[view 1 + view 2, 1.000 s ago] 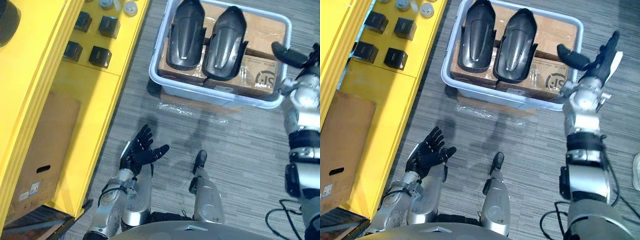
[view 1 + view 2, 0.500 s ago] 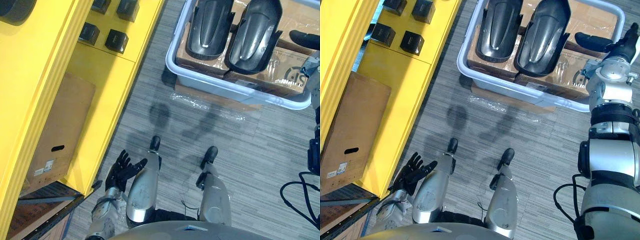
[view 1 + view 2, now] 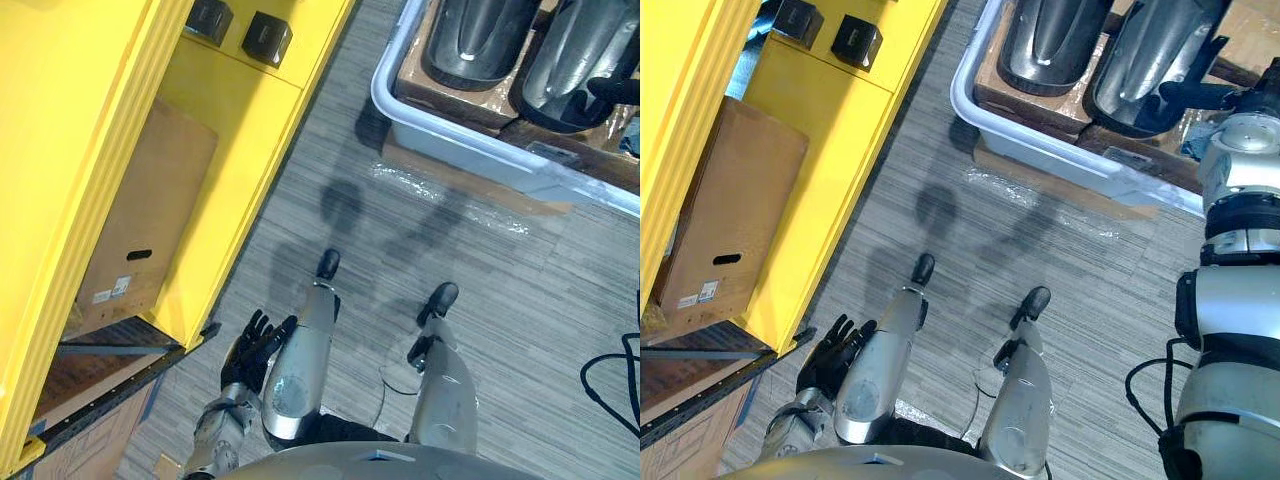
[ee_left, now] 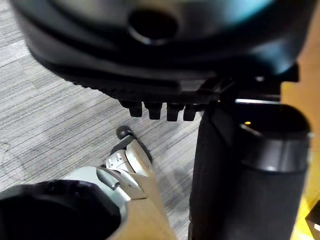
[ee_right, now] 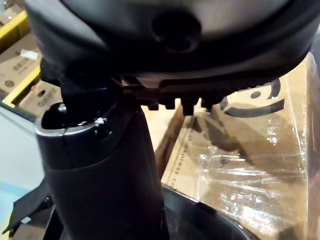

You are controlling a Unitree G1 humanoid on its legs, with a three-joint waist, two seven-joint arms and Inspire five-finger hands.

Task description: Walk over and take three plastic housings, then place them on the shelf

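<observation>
Two black plastic housings (image 3: pixel 1052 40) (image 3: pixel 1152 62) lie side by side, hollow side up, on cardboard boxes (image 3: pixel 1032 98) inside a grey bin (image 3: pixel 1040 152) on the floor ahead. My right hand (image 3: pixel 1252 98) hovers at the bin's right side, open, its thumb stretched over the edge of the right housing and holding nothing. In the right wrist view the thumb (image 5: pixel 100 165) stands above a film-wrapped cardboard box (image 5: pixel 240 150). My left hand (image 3: pixel 250 352) hangs low beside my left leg, fingers spread and empty. The yellow shelf (image 3: pixel 110 150) runs along the left.
Small black boxes (image 3: pixel 265 38) sit on the yellow shelf's lower board. A brown cardboard box (image 3: pixel 150 225) with a hand slot stands on the same board. Grey striped floor lies between me and the bin.
The view has shifted as I walk, and the bin sits nearer the upper right. My left hand dropped from in front of me to beside my leg. My right thumb now overlaps the right housing.
</observation>
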